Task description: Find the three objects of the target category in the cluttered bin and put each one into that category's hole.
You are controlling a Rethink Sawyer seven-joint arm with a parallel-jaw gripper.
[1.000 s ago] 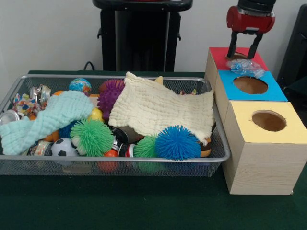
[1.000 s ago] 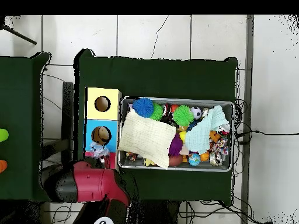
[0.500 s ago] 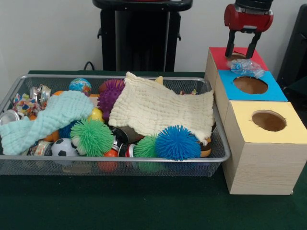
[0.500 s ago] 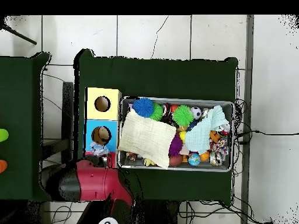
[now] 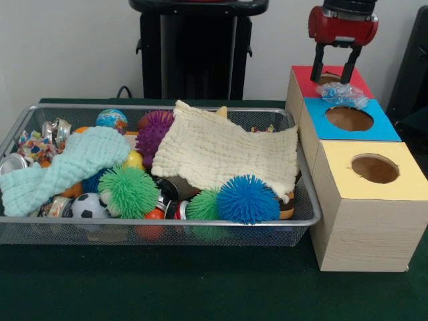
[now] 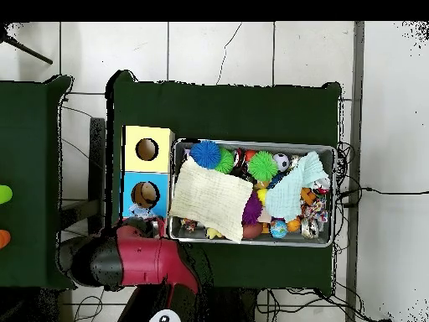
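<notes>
Gripper (image 5: 335,63) open, empty above red box (image 5: 309,79), bottle (image 5: 343,93) beside hole (image 5: 328,79)

A silver wire-mesh metal bin (image 5: 304,200) is seen; pale grained wood forms the boxes (image 5: 368,231); a crinkled clear plastic bottle (image 5: 342,93) and waffle-textured cream cloth (image 5: 227,154) show.

1. No text, brand, number or sign can be read in either view.
2. The cans (image 5: 57,128) at the bin's (image 5: 167,107) end carry printing, but it is too small to make out.
</notes>
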